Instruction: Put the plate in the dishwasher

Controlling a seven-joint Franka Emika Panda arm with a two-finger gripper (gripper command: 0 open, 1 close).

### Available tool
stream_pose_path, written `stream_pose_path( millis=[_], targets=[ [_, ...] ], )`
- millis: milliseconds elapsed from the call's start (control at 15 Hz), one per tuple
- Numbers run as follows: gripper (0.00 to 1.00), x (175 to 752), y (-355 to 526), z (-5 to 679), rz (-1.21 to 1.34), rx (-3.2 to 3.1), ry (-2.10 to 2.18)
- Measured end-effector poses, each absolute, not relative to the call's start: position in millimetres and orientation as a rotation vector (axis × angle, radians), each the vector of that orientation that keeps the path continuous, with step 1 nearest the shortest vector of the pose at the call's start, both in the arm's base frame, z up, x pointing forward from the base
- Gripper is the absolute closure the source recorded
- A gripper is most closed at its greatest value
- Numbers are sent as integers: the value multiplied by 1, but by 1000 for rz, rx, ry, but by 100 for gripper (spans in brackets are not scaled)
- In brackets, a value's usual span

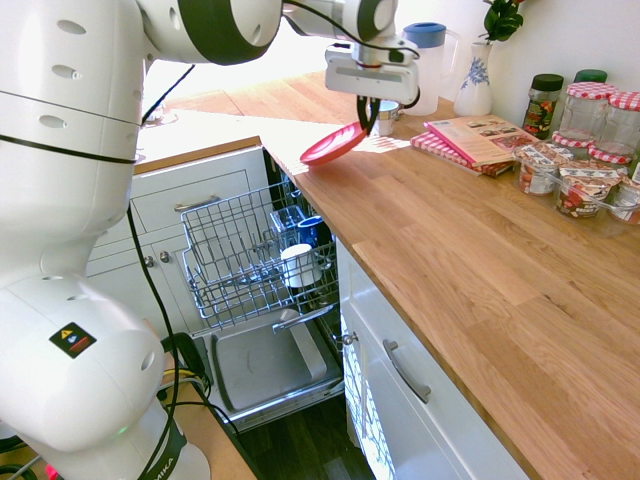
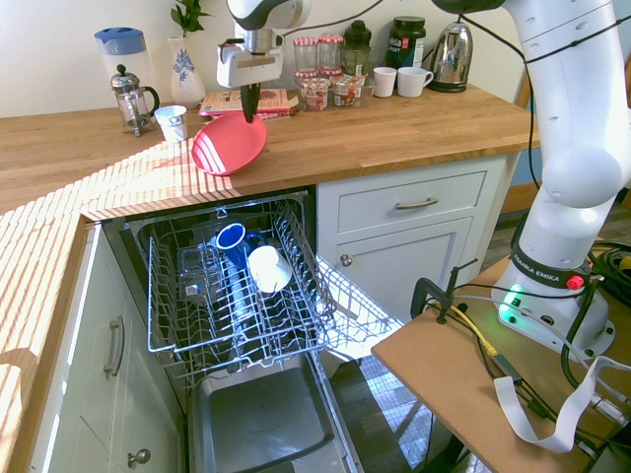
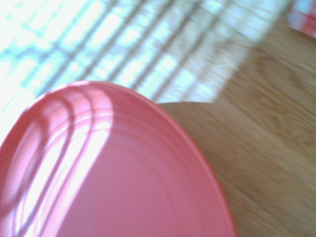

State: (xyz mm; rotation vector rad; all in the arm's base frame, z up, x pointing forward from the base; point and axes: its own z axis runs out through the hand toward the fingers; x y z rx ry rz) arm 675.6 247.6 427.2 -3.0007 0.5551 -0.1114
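The coral-red plate (image 2: pixel 228 145) hangs tilted just above the wooden counter, near its front edge over the dishwasher. My gripper (image 2: pixel 253 115) is shut on the plate's far rim, seen also from the other side as gripper (image 1: pixel 366 122) and plate (image 1: pixel 331 144). In the wrist view the plate (image 3: pixel 108 182) fills the lower left, with counter wood beyond. The dishwasher (image 2: pixel 246 414) stands open below, its grey inner door down and its wire rack (image 2: pixel 232 286) pulled out; the same rack (image 1: pixel 240 250) shows in the first exterior view.
The rack holds a white mug (image 2: pixel 268 268) and a blue cup (image 2: pixel 231 237). On the counter behind the plate stand a French press (image 2: pixel 130 101), a small cup (image 2: pixel 172 123), a vase (image 2: pixel 186 74), magazines (image 1: pixel 478 142) and several jars (image 1: pixel 585 150).
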Motion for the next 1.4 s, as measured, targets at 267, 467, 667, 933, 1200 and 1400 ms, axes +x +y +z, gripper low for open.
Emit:
stream_pose_path(
  millis=[267,467,667,933,1200,1400],
  targets=[
    [100,607,378,430,-332,-3215,344],
    [100,497,482,425,-545,-3322,122],
    [100,406,551,387,-785,-3405,-115],
    [100,408,552,275,-1056,-3542,-400],
    [100,391,574,224,-1080,-3559,-528],
    [0,381,595,197,-1003,-3565,-531]
  ],
)
